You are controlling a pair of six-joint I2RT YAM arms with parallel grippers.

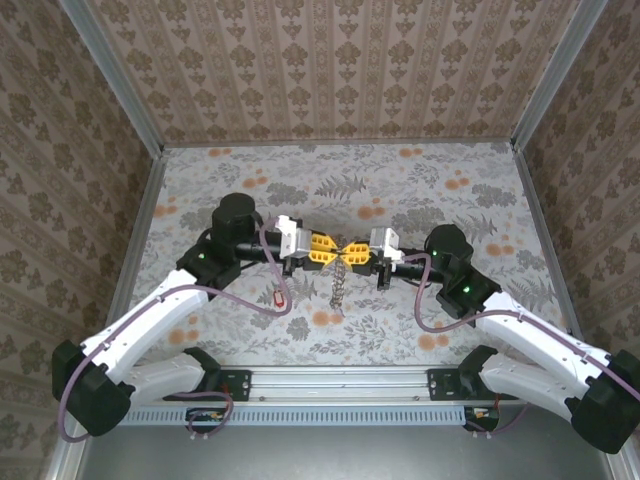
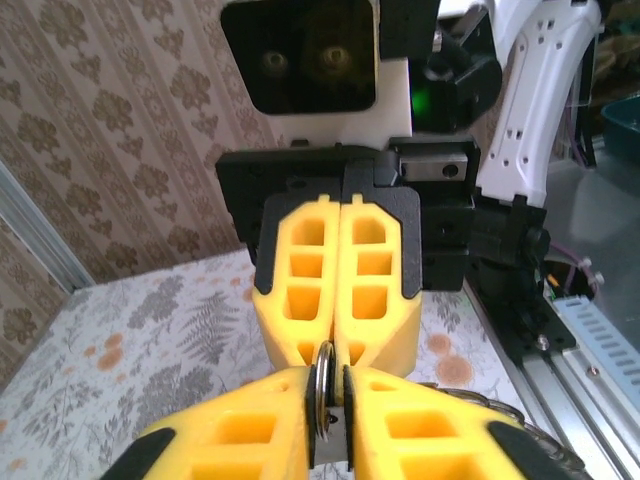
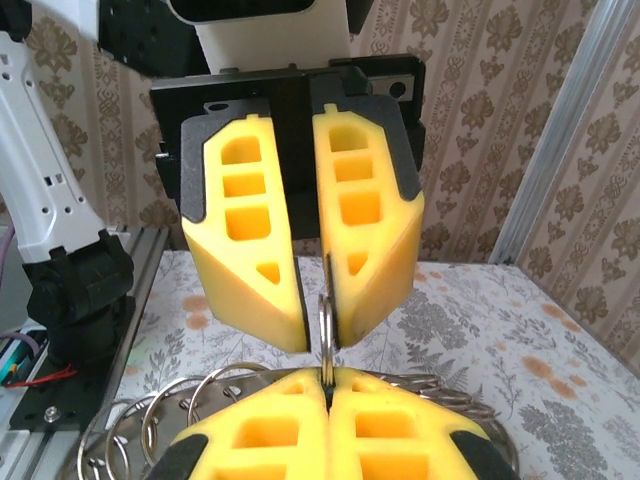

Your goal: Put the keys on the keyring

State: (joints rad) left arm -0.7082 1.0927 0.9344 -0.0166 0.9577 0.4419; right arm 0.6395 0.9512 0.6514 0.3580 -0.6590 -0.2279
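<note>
Top external view has my two arms reaching toward each other over the flower-patterned table (image 1: 450, 200). My left pincer (image 1: 333, 250) and my right pincer (image 1: 356, 250) meet tip to tip above its middle, yellow fingers almost touching. From the spot where they meet, the flexible grey metal chain keyring (image 1: 340, 285) trails down as a limp strand. The tiny key with the bright red plastic head (image 1: 279, 296) lies on the table on my left side, well apart from the chain and just beside the purple cable (image 1: 240, 297) that loops off my left arm. Through my right wrist camera, my right pincer is pressed together on one thin metal ring of the keyring, which stands up edge-on out of the seam between the yellow pads (image 3: 350, 400). More linked rings droop around and below those fingers. The upright ring reaches into the narrow gap between the fingers of my left pincer, which faces this camera, and lies close against one of them. Through my left wrist camera, the same ring sits between my left pads (image 2: 380, 395) with a slim gap showing beside it. I cannot tell whether those pads are bearing on the ring or merely flanking it.
</note>
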